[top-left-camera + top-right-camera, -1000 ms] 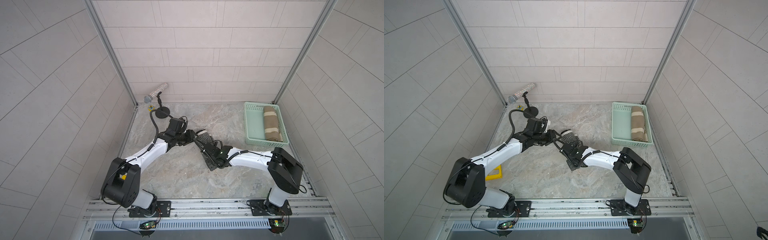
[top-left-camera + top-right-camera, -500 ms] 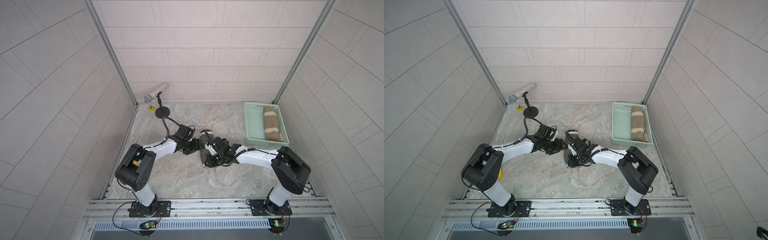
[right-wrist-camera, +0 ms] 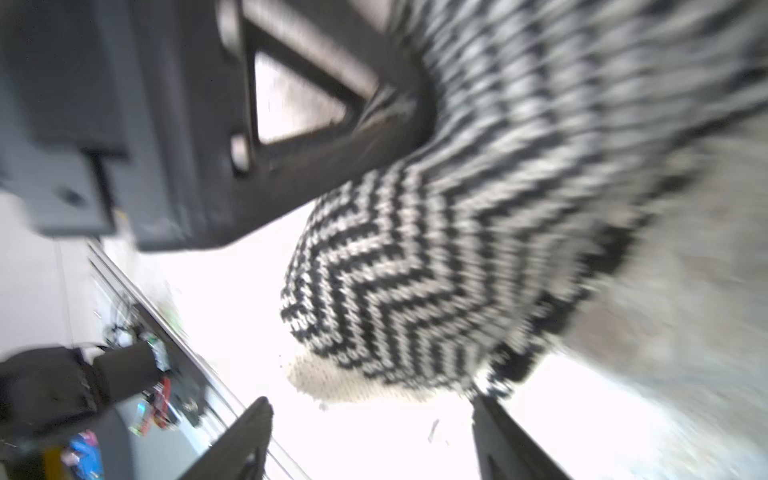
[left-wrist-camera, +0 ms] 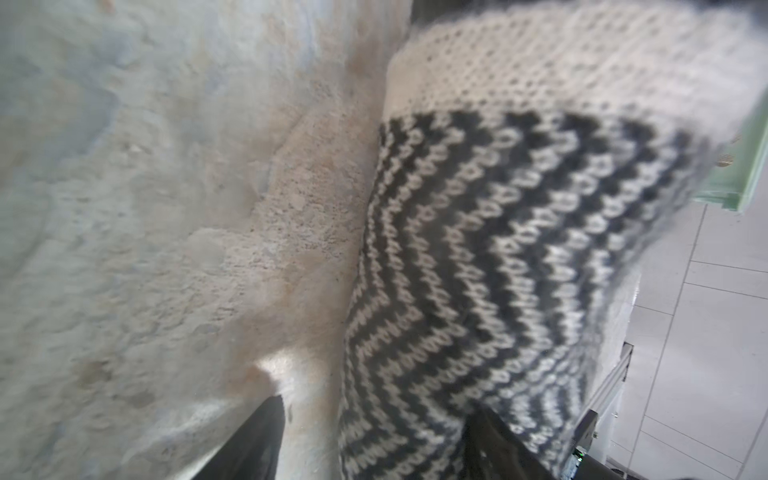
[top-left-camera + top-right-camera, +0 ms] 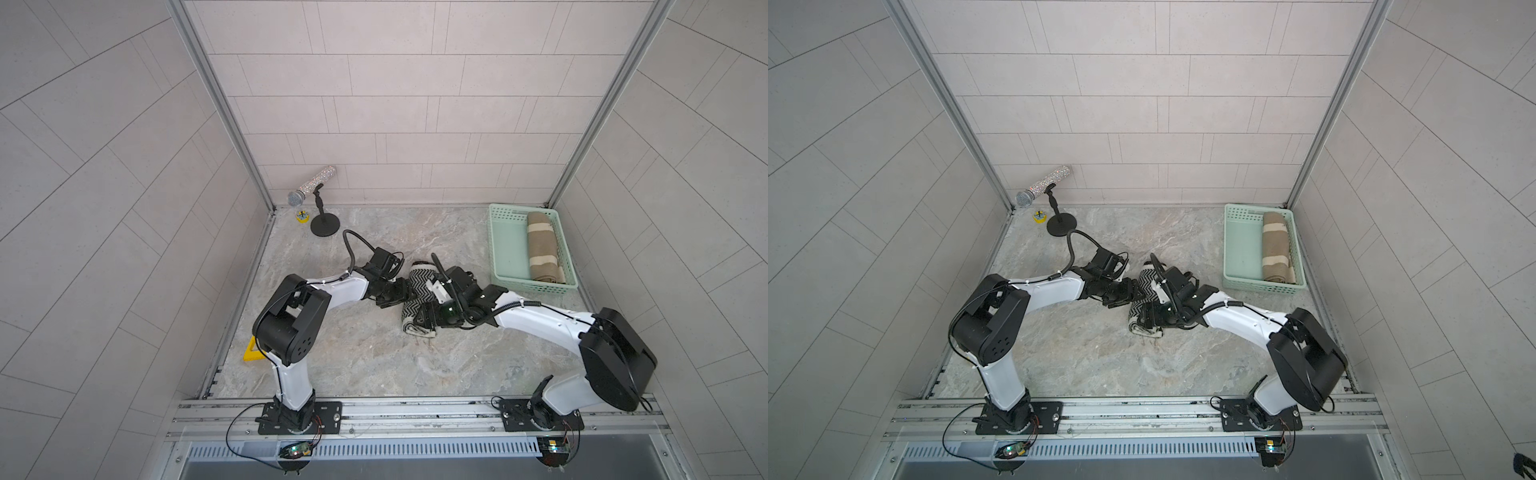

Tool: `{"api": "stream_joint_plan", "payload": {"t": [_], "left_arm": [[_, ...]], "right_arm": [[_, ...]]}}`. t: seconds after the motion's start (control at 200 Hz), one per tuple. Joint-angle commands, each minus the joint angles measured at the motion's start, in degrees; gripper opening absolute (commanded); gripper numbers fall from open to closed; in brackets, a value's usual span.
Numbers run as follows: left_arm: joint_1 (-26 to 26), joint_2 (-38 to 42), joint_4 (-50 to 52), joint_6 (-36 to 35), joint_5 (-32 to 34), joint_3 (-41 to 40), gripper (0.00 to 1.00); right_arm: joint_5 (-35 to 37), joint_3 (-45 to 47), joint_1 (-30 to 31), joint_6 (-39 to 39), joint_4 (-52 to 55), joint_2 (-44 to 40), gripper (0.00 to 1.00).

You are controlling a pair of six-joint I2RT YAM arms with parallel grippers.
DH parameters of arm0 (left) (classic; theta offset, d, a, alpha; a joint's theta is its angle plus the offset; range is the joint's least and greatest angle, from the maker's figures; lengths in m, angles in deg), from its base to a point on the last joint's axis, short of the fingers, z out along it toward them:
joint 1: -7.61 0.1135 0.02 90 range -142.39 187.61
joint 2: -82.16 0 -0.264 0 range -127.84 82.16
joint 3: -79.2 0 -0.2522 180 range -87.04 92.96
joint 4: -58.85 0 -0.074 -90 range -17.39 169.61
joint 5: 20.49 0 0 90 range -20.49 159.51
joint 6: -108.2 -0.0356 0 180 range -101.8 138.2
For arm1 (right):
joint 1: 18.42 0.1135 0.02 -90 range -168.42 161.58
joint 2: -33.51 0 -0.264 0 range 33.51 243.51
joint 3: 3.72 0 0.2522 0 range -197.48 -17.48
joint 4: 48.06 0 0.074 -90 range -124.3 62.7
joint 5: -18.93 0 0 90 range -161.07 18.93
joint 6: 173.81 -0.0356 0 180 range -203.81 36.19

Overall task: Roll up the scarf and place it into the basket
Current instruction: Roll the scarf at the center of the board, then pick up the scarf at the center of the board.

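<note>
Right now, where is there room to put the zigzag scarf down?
In the basket, between its left wall and the brown rolled scarf. Also the table by the front rail. Crowded mid-table, around the zigzag scarf.

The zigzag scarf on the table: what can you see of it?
The scarf is a soft knit, black-and-cream zigzag with a plain cream end, loosely rolled into a stubby bundle. It lies on the marbled table, outside the green basket. The left gripper and right gripper, both open, flank it closely.
</note>
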Motion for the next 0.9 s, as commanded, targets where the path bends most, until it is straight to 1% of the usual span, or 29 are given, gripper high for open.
{"api": "stream_joint_plan", "payload": {"t": [0.0,0.09,0.175,0.295,0.39,0.545,0.741,0.851,0.896], "left_arm": [[-0.96,0.42,5.44,-2.08,3.14,0.73,0.71],[-1.07,0.62,5.64,-2.01,3.22,0.74,0.71],[-1.36,1.07,5.73,-1.78,3.49,0.7,0.71],[-1.54,1.36,5.73,-1.65,4.11,0.7,0.71],[-1.64,1.03,5.65,-1.63,4.14,0.91,0.71],[-1.99,0.31,5.47,-1.33,4.2,1.34,0.71],[-2.39,0.08,5.29,-0.72,4.49,1.18,0.7],[-2.59,0.02,5.29,-0.47,4.89,1.11,0.65],[-2.63,0.2,5.29,-0.32,5.16,1.08,0.63]], "right_arm": [[3.06,0.62,-1.78,-4.48,1.65,-4.29,1.0],[6.51,1.09,-3.31,-6.5,0.38,-5.76,1.0],[7.34,1.78,-5.37,-8.42,-2.66,-5.02,1.0],[5.48,2.67,-9.0,-10.93,-8.99,-1.42,1.0],[3.5,1.56,-10.22,-10.03,-11.61,2.13,1.0],[1.41,1.24,-10.26,-11.14,-16.56,7.77,1.0],[-1.12,2.47,-9.94,-13.8,-24.41,12.66,1.0],[-1.78,1.42,-8.42,-14.06,-25.51,14.62,1.0],[-1.49,0.97,-7.79,-14.1,-25.39,15.42,0.98]]}}
